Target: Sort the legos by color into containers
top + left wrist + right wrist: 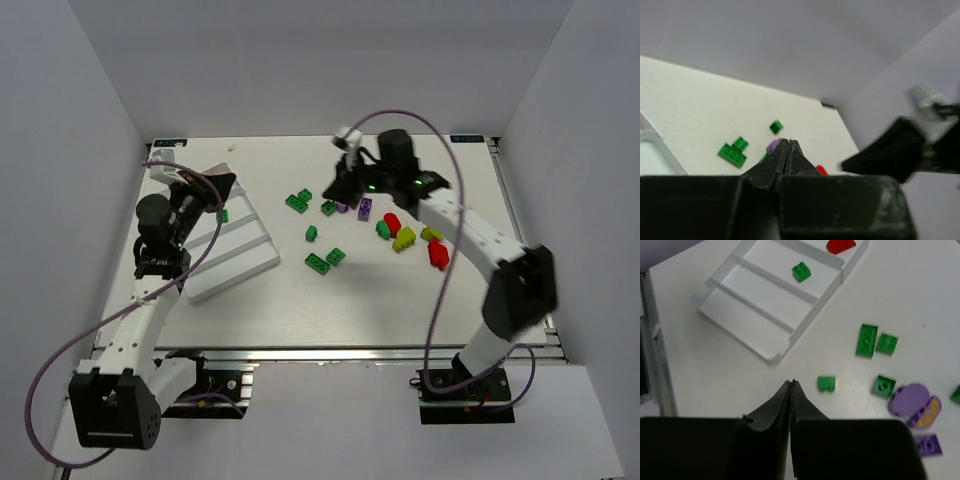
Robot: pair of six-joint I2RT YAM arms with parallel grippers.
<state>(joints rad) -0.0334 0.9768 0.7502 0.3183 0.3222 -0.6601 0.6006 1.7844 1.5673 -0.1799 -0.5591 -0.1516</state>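
Top view, near to far.

- Loose legos [336, 256] are scattered on the table [330, 310], from centre to right of frame.
- Nearest are a green plate [317, 263] at centre and a red brick [438, 255] to its right.
- Further back are a yellow-green brick [404, 239], a second red [391, 221] and a small green [311, 233].
- Behind those is a purple brick [365, 208], with a green pair [297, 200] to its left, near the right gripper.

Tray [240, 262]: left of centre, lying on a diagonal, apart from the loose bricks. In the right wrist view a green cube [801, 271] sits in one compartment. A red piece [840, 245] sits in the neighbouring one, cropped by the top edge of the frame.

Right gripper [791, 385]: jaws pressed together, nothing between them. It is above the green and purple bricks. A notched green [826, 383] is just right of the tips, and a round purple [909, 398] is at lower right.

Left gripper [788, 142]: jaws fully closed and empty. In the top view it is over the far end of the tray. Its own view looks across the table at green bricks, and the blurred right arm [890, 155] is at right of frame.
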